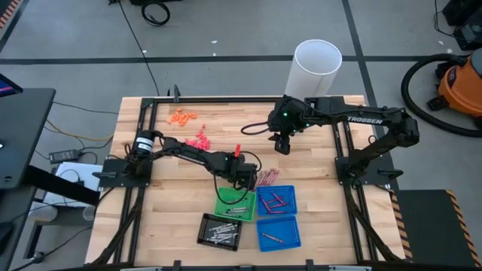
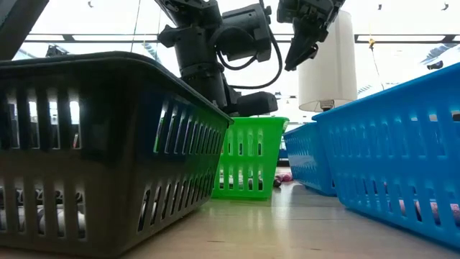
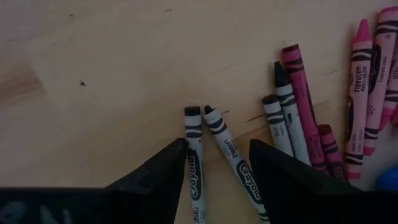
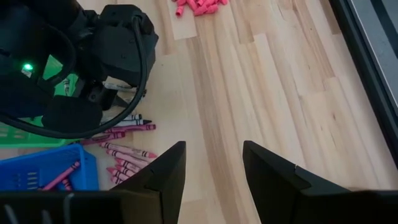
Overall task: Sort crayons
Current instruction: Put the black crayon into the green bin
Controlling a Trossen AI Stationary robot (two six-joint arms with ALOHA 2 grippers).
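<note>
Grey and pink paper-wrapped crayons (image 3: 283,118) lay loose on wood; left gripper (image 3: 217,165) open astride two, apparently gripping nothing; right gripper (image 4: 212,163) open, empty.

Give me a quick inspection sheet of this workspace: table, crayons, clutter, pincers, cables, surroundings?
Surface: wooden table, bare at the right.
Job's things: loose crayons by the trays; more lie in the black tray, green tray and two blue trays.
Clutter: orange bits and pink bits.
Pincers: left pincer open over two grey crayons; right pincer open, raised above bare wood.
Cables: black cable across the floor.
Surroundings: white cylinder, orange vacuum.
</note>
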